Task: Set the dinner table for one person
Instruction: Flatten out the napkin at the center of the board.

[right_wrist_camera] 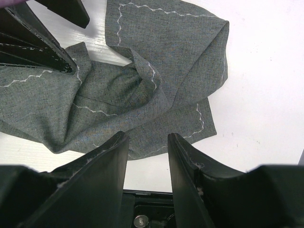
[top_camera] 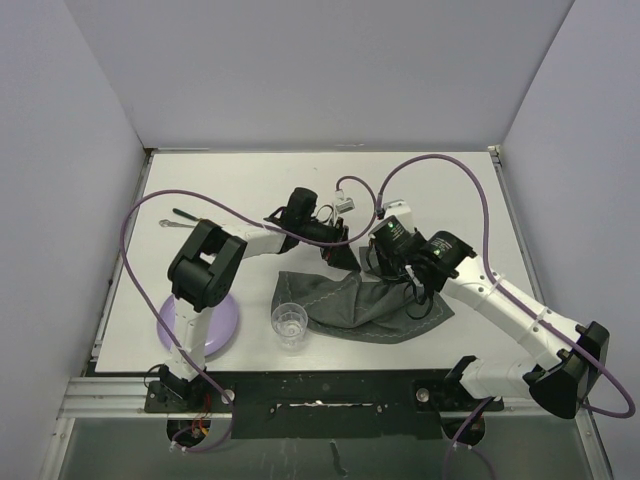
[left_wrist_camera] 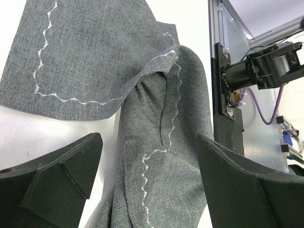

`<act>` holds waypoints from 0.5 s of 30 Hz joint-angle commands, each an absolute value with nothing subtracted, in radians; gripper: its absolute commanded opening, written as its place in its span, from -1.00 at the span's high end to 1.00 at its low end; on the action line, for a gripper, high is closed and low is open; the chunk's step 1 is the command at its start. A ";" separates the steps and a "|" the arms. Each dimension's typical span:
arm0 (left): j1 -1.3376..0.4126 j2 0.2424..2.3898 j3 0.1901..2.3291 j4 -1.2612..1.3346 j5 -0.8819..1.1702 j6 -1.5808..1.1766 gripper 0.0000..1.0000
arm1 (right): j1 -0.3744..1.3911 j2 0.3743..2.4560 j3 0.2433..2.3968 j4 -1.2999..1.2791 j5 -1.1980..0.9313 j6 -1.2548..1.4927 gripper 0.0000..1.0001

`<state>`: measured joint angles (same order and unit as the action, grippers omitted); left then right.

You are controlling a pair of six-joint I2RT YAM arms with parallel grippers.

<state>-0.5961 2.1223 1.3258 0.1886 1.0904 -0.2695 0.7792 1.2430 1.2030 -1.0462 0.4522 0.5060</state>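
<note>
The white dinner table (top_camera: 240,180) carries a crumpled, folded dark grey cloth placemat (top_camera: 370,300) with white wavy stitching. My left gripper (top_camera: 342,252) is over the mat's far edge. In the left wrist view it (left_wrist_camera: 149,156) is wide open, and a bunched fold of the placemat (left_wrist_camera: 161,142) lies between the jaws. My right gripper (top_camera: 388,252) is just to the right of it. In the right wrist view it (right_wrist_camera: 147,137) is open and empty, with the placemat (right_wrist_camera: 156,71) beyond its tips.
A purple plate (top_camera: 222,322) lies at the near left, partly under the left arm. A clear glass (top_camera: 289,322) stands just left of the mat. A dark-handled utensil (top_camera: 180,218) lies at the far left. The left gripper's fingers (right_wrist_camera: 38,42) show in the right wrist view.
</note>
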 commanded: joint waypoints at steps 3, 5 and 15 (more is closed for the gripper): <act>-0.593 2.169 1.310 0.336 1.175 -0.327 -0.58 | 0.773 1.206 1.199 -1.031 0.474 0.507 0.21; -0.594 2.175 1.304 0.352 1.181 -0.337 -0.57 | 0.772 1.204 1.197 -1.032 0.473 0.507 0.21; -0.594 2.206 1.291 0.381 1.192 -0.358 -0.57 | 0.765 1.200 1.191 -1.028 0.471 0.505 0.21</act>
